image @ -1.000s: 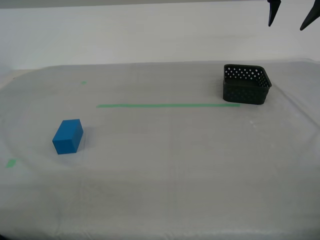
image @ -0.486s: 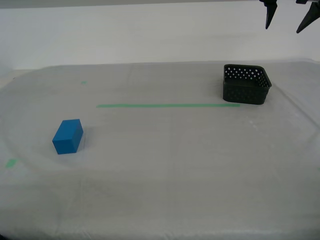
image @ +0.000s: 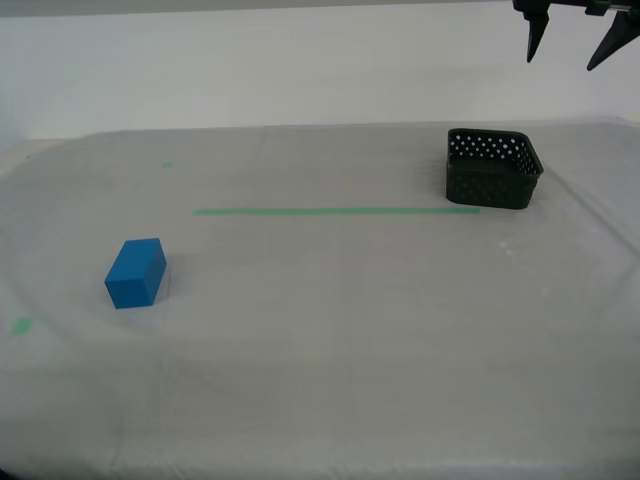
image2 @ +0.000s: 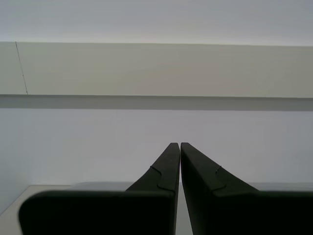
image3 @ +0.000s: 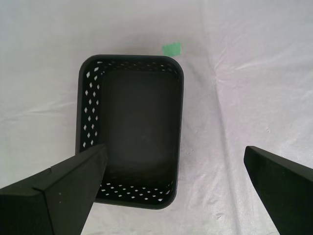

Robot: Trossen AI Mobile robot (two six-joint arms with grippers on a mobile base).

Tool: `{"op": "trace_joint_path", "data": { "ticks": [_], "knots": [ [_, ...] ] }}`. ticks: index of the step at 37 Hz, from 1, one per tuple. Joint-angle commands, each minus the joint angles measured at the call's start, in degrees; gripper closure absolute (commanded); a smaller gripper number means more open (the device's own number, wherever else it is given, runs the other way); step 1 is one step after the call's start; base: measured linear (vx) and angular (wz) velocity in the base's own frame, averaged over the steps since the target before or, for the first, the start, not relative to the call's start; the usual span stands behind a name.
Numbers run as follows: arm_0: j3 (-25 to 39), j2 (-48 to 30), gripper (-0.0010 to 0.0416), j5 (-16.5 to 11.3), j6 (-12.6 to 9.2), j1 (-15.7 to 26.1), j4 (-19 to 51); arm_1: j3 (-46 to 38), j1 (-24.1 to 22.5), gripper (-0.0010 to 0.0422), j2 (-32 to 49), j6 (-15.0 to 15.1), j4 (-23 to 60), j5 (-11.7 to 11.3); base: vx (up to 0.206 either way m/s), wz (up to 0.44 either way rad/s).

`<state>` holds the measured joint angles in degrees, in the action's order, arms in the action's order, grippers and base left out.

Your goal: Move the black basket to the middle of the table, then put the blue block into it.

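My first gripper hangs high above the table at the exterior view's upper right, fingers spread wide and holding nothing. In the first wrist view the same gripper looks straight down on the basket: one finger overlaps the basket's near corner in the picture, the other finger lies well clear of its right wall, over bare sheeting. No contact with the basket is visible.

The basket stands upright on the table at the exterior view's right, just beyond the end of the green tape line. It is empty.

The block lies on the table at the exterior view's left, well apart from the basket and from both grippers.

My second gripper has its fingers pressed together, empty, pointed at a blank wall.
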<state>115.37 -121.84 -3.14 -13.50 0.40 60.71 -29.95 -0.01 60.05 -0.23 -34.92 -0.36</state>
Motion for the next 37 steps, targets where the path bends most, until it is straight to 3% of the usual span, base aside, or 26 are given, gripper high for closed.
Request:
{"op": "trace_joint_path", "data": {
  "ticks": [1,14,37],
  "knots": [
    [0.04,-0.68,0.0012,0.24,-0.07,0.02,0.0,-0.04,-0.02,0.0412,-0.02,0.09,-0.31,-0.04,0.0,0.0],
    [-1.49,-0.68,0.0012,0.26,-0.04,0.04,-2.89,-0.04,-0.02,0.0412,-0.02,0.09,-0.31,-0.04,0.0,0.0],
    [-20.92,-0.68,0.0012,0.26,-0.09,0.07,-17.59,-0.04,-0.02,0.0412,-0.02,0.07,-0.31,-0.04,0.0,0.0]
  ]
}}
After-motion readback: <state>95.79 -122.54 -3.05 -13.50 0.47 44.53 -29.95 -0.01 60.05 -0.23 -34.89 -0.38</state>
